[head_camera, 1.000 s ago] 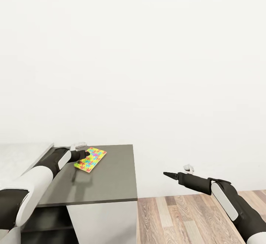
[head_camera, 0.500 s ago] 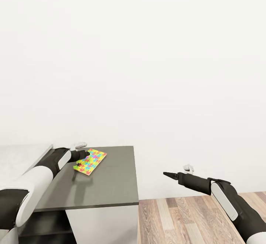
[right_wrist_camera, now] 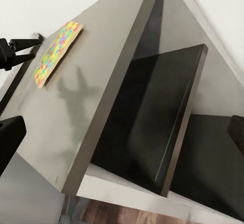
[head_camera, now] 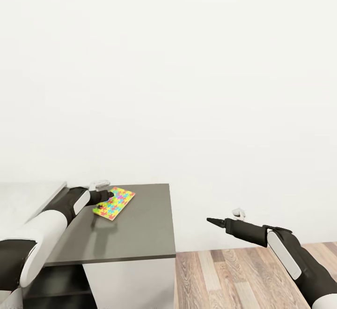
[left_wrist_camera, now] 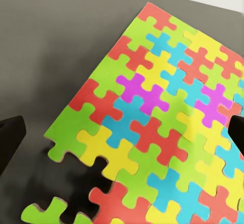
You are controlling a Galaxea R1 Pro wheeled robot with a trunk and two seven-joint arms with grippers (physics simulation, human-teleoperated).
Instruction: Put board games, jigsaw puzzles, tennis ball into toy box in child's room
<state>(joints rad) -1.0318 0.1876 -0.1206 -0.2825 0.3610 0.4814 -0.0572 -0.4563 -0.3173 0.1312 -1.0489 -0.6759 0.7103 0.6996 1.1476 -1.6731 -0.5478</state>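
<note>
Head view: at far left, the pale table (head_camera: 28,194) edge adjoins a lower dark grey desk (head_camera: 135,229). The left gripper (head_camera: 106,196) is held over the left edge, toward the far end, of a jigsaw puzzle (head_camera: 117,201) lying flat on that desk top, near its rear edge; in the left wrist view its fingertips (left_wrist_camera: 10,137) stand wide apart, the left one beside the puzzle (left_wrist_camera: 157,127) and the right one over it, gripping nothing. Further right, the right gripper (head_camera: 209,220) is held in the air beyond the desk end, above wood plank floor (head_camera: 243,276). The right wrist view shows its fingers (right_wrist_camera: 9,140) spread and empty, facing the desk's open shelf side.
</note>
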